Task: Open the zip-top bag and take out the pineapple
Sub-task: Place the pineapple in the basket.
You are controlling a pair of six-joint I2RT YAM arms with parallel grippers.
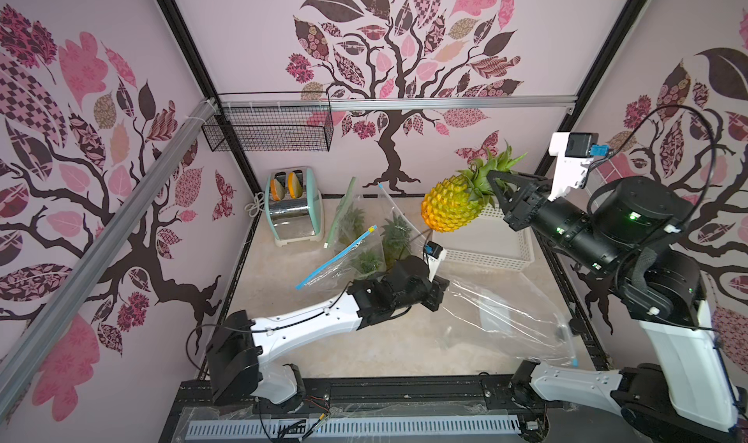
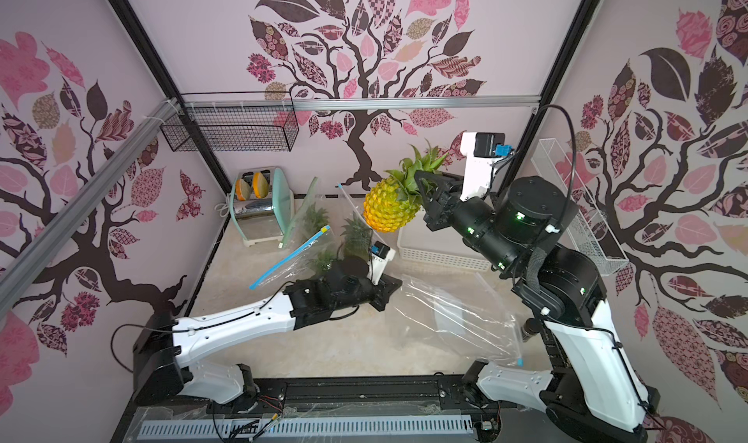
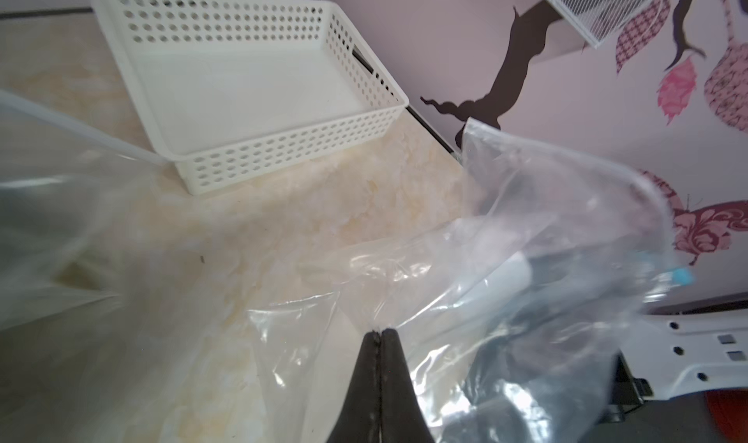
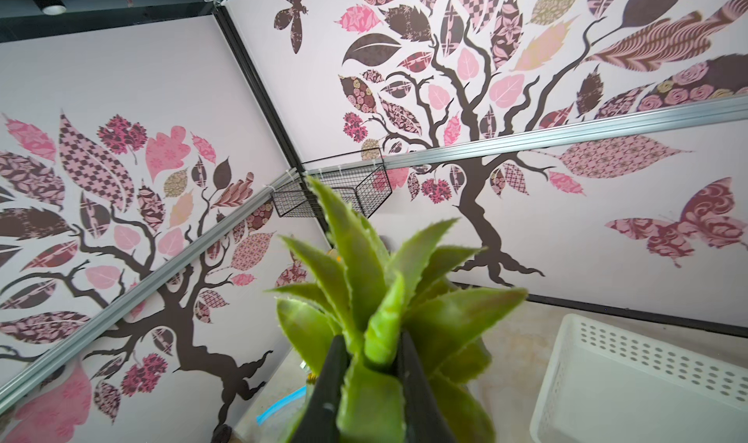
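Observation:
The pineapple, yellow with a green crown, hangs in the air over the back of the table. My right gripper is shut on its crown leaves, which the right wrist view shows pinched between the black fingers of the right gripper. The clear zip-top bag lies limp and empty at the front right of the table. My left gripper is shut on a fold of this bag.
A white perforated basket sits below the pineapple at the back right. Other clear bags holding pineapples lean beside a toaster at the back. A black wire basket hangs on the back rail.

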